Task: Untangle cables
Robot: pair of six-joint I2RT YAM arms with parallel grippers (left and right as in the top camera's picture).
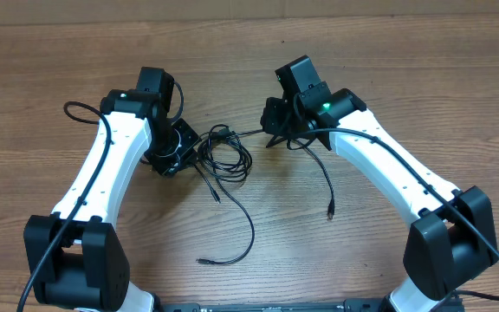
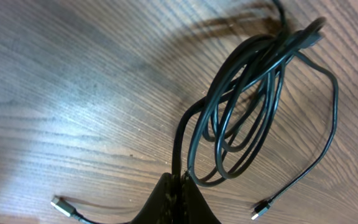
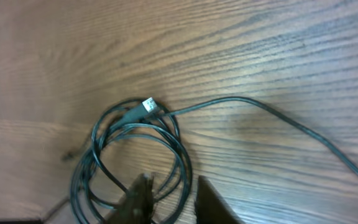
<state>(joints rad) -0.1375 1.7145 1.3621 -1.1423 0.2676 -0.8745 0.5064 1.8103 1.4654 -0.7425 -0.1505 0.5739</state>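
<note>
Left hand (image 2: 180, 180) (clamped) on the cables (image 2: 178, 143)

Thin black cables (image 1: 225, 154) loosely coiled together, loose ends trailing outward

No words, labels, brands, numbers or signs are showing legibly in any view, neither on the cables (image 1: 229, 152) nor on the wooden table (image 1: 388, 52).
</note>
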